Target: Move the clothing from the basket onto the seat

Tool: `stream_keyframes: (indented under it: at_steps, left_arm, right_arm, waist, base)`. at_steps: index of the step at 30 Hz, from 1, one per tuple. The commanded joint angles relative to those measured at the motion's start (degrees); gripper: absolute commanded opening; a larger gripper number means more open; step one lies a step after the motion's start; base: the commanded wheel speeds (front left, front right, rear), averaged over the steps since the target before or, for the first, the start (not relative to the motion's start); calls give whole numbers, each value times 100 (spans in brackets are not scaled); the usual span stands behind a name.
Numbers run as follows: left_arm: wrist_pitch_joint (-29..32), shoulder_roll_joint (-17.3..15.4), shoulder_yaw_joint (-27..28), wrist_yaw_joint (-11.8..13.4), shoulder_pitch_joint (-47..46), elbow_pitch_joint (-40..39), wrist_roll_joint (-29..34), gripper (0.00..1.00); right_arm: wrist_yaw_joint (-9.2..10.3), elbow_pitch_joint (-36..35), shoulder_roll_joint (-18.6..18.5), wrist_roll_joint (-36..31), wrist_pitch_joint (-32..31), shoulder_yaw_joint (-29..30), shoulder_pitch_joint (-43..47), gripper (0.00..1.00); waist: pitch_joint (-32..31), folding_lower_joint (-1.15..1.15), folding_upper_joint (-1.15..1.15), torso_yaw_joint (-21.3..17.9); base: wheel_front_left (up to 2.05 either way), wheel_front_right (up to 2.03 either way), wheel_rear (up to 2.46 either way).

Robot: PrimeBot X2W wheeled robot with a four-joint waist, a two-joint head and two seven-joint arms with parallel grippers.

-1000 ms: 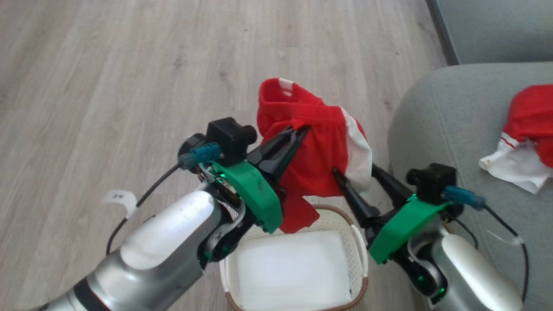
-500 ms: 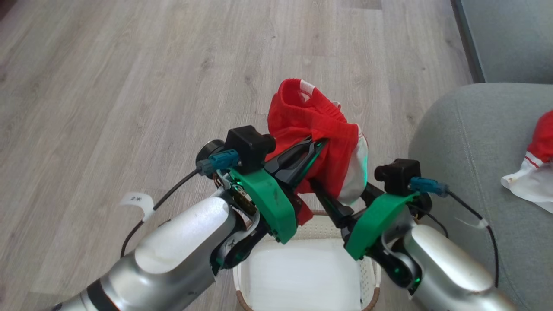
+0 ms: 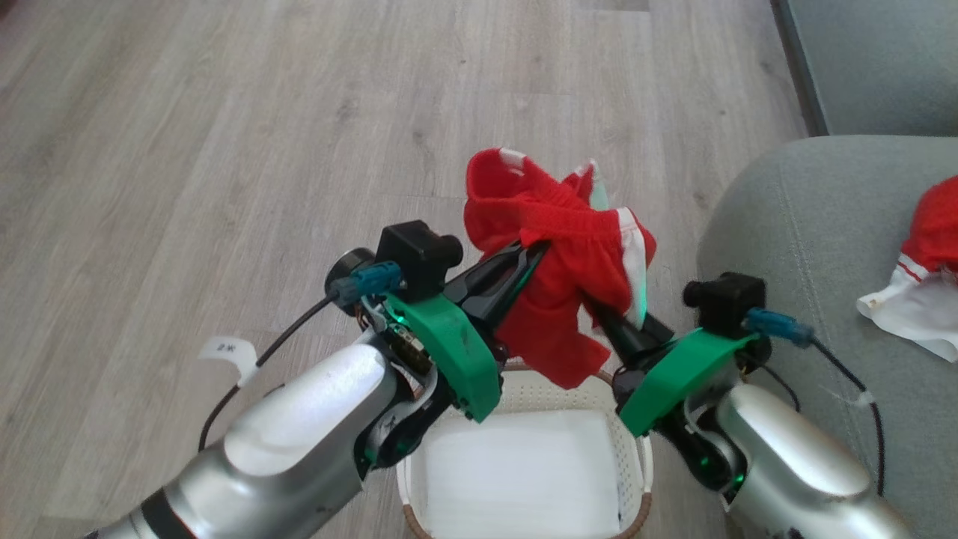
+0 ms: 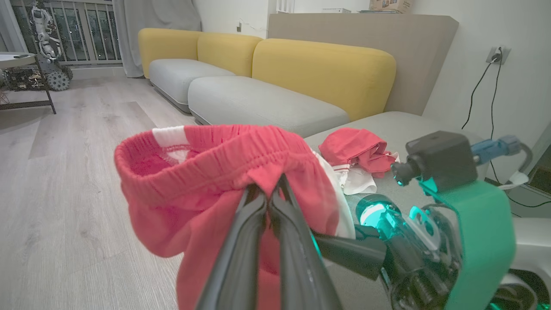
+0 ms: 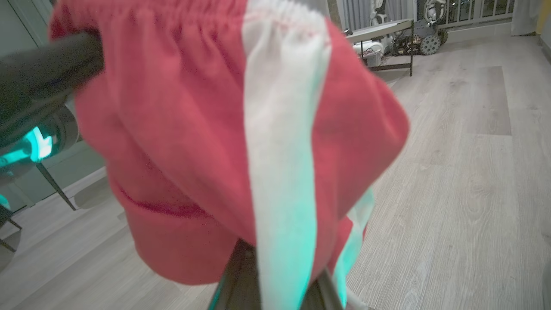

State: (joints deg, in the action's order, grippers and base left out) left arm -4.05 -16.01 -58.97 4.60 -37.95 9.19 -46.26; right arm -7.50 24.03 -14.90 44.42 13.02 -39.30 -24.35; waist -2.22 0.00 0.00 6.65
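left gripper and right gripper clamping red white-striped fabric shorts; left at the waistband, right lower down, legs hanging over cream perforated basket.

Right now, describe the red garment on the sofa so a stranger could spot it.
Find the large grey-green fabric sofa seat at the head view's right. At that view's right edge lies a crumpled bright red garment with a white panel. Unlike the other red, white-striped garment held above the cream perforated plastic basket, it rests on the cushion.
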Motion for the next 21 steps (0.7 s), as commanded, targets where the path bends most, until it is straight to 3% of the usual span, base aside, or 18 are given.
stream_keyframes:
  at_steps: [1,7,9,10,21]
  left_arm:
    - [-30,-117,257,31,-189,-141,-50,0]
    - [-22,-136,220,83,-106,-144,-65,0]
    - [-35,-131,211,101,-94,-158,-57,70]
    - [-43,-127,207,109,-85,-166,-56,100]
    - [-145,-165,185,184,-3,-293,-20,100]
  right_arm:
    - [1,-203,-31,-11,93,55,-158,0]
    - [1,-491,-63,-304,184,688,127,0]
    - [1,-632,-61,-457,191,919,239,0]
    - [1,-704,-59,-529,193,1019,294,0]
    - [1,-1490,-94,-1188,192,1963,741,0]
  waist:
    - [7,0,0,-30]
    - [29,0,0,-212]
    - [38,0,0,-289]
    - [40,0,0,-334]
    - [117,0,0,-1009]
  base:
    - [0,0,0]
    - [0,0,0]
    - [0,0,0]
    - [0,0,0]
    - [0,0,0]
